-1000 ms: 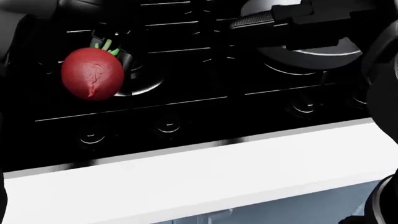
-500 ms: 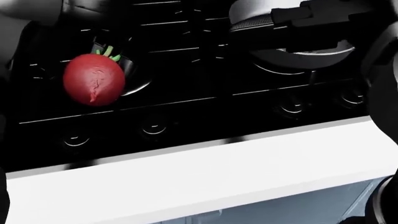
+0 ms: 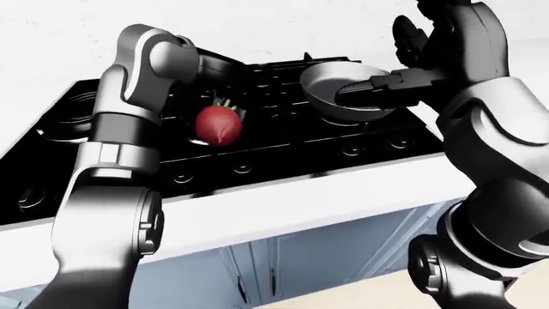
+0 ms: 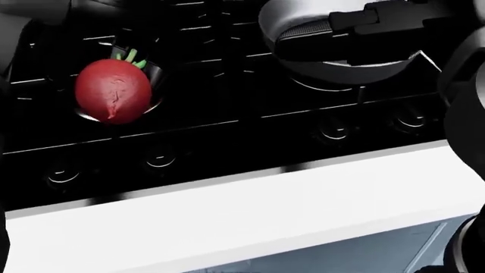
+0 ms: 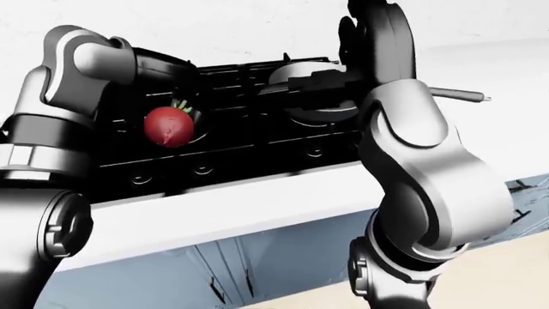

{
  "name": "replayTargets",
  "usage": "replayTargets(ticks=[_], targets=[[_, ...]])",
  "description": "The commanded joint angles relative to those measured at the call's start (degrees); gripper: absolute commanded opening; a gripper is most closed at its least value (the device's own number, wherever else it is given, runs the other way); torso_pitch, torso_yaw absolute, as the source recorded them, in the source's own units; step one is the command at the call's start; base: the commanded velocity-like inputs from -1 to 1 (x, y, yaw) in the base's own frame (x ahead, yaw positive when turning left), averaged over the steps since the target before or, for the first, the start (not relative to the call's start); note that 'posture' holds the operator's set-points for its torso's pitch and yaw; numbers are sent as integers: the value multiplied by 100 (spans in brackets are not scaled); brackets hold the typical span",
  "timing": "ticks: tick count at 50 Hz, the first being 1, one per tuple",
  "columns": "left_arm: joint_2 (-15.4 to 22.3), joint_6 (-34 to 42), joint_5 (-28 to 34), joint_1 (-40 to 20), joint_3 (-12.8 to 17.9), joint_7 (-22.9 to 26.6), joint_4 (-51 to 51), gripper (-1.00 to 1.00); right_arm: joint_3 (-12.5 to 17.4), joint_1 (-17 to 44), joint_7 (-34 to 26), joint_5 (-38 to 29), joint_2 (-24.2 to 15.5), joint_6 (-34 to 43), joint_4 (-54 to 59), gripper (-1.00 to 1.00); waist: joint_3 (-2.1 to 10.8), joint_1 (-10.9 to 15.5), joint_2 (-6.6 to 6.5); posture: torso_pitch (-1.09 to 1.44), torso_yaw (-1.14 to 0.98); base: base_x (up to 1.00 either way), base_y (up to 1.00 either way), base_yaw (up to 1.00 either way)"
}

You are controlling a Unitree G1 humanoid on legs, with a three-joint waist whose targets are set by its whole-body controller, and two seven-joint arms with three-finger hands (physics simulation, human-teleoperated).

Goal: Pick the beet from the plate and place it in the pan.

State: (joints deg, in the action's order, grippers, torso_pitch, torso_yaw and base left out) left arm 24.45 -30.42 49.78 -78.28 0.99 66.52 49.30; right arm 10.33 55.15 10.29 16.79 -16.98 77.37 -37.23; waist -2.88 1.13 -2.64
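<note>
A red beet [image 4: 114, 94] with green stems hangs above the black stove [image 4: 227, 142], at the left of the head view. My left hand [image 3: 224, 112] reaches in from the left, and its dark fingers close round the beet's stem end. They are partly lost against the black stove. The grey pan [image 3: 330, 80] stands on the stove to the right of the beet. Its handle [image 5: 459, 95] points right. My right hand [image 3: 365, 91] lies across the pan's rim with its fingers stretched out. No plate shows.
A row of stove knobs [image 4: 159, 156] runs along the stove's near edge. A white counter edge [image 4: 265, 210] lies below it, with pale cabinet doors [image 3: 283, 257] underneath. My right forearm [image 5: 412, 129] fills the right side of the eye views.
The head view has shifted: the knobs and the pan slid left in the picture. The beet kept its place in the picture, so it is now closer to the pan.
</note>
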Motion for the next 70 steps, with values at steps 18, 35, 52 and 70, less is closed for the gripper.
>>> replayTargets(ticks=[18, 35, 52, 70], targets=[[-4, 12, -82, -217, 56, -81, -254, -100, 333, 658, 135, 59, -94, 262, -309, 100, 181, -38, 486, 0, 0, 0, -7, 0], [12, 20, -104, -264, 64, -65, -239, -100, 584, 360, 371, 257, -538, -543, 148, 100, 165, -99, 128, 0, 0, 0, -7, 0], [-7, 30, -102, -260, 59, -86, -243, -100, 603, 261, 671, 655, -739, -708, 250, 100, 120, -7, 392, 0, 0, 0, -7, 0], [-1, 42, -118, -245, 65, -86, -262, -100, 524, 136, 765, 774, -794, -763, 328, 100, 161, -65, 438, 0, 0, 0, -7, 0]])
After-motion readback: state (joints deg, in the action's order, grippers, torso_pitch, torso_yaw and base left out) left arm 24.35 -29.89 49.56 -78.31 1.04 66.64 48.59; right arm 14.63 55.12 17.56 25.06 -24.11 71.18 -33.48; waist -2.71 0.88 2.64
